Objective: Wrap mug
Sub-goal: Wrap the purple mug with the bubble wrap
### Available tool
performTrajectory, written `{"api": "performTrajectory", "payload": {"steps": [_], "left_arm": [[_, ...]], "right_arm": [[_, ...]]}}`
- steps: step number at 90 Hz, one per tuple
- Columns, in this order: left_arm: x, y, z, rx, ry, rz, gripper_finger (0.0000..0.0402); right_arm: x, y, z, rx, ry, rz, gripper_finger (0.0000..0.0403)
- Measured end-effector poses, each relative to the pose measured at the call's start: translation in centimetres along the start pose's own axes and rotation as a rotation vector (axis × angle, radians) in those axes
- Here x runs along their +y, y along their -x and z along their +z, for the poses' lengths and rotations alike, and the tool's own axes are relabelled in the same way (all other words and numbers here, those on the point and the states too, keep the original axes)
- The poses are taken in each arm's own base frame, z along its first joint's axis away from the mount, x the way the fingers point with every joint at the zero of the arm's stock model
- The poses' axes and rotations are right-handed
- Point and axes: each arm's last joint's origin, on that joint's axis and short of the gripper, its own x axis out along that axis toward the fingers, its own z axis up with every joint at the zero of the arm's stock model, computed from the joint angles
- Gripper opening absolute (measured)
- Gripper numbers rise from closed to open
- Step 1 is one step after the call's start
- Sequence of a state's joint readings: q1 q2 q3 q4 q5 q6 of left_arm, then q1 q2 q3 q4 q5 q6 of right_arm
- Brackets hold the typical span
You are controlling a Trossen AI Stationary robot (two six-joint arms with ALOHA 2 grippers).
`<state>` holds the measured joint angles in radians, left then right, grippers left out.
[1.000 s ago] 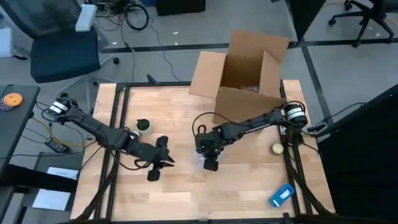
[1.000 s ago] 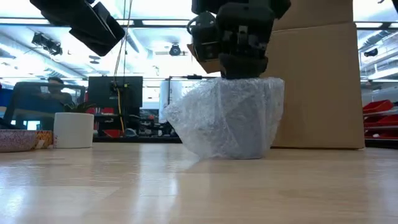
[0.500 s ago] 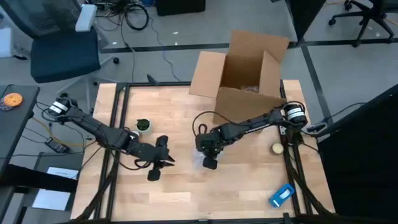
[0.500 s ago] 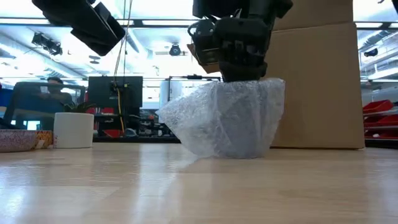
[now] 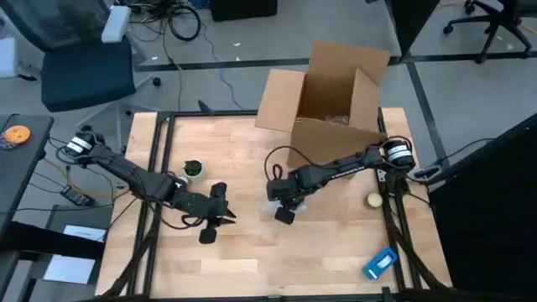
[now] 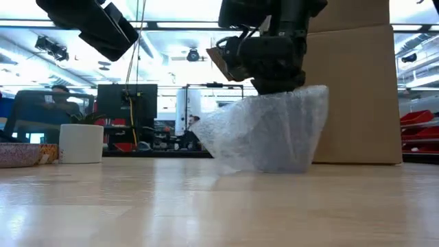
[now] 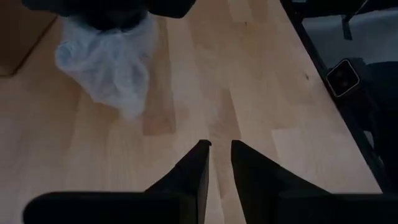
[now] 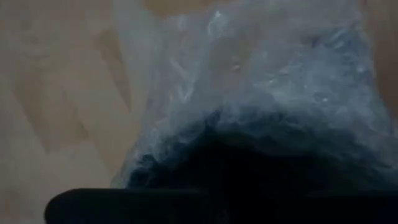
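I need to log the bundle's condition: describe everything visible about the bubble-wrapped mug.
The bubble-wrapped mug is a bundle of clear, crinkled bubble wrap around a darker shape. It stands on the wooden table, wider at the top, with a loose flap trailing to one side. The right gripper presses on its top from above; its fingers are hidden. A cardboard box stands behind it. The left gripper is off to the side, apart from it.

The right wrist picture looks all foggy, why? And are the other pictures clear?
In the right wrist view the camera sits right against the bubble-wrapped mug, so it covers much of the picture as a soft grey blur. The low view shows the wrap sharply, against bright ceiling lights behind. The high view is evenly lit. In the left wrist view the left gripper is dark but crisp over the table.
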<state>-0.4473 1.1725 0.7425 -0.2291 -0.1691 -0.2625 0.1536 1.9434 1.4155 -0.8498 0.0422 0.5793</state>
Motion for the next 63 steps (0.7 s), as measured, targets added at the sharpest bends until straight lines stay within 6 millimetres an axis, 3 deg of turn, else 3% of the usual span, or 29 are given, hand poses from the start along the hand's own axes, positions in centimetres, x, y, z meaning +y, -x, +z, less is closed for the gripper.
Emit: {"api": "performTrajectory", "payload": {"steps": [19,38,63], "left_arm": [[0.0,0.0,0.0,-0.003,-0.001,0.009,0.0053],[0.1,0.0,0.0,-0.003,-0.001,0.017,0.0053],[0.1,0.0,0.0,-0.002,0.000,0.017,0.0053]], "right_arm": [[0.9,1.4,-0.4,0.059,-0.034,-0.045,0.0000],[1.6,3.8,0.4,0.059,-0.040,-0.025,0.0000],[1.6,8.0,0.6,0.107,-0.121,-0.080,0.0000]]}}
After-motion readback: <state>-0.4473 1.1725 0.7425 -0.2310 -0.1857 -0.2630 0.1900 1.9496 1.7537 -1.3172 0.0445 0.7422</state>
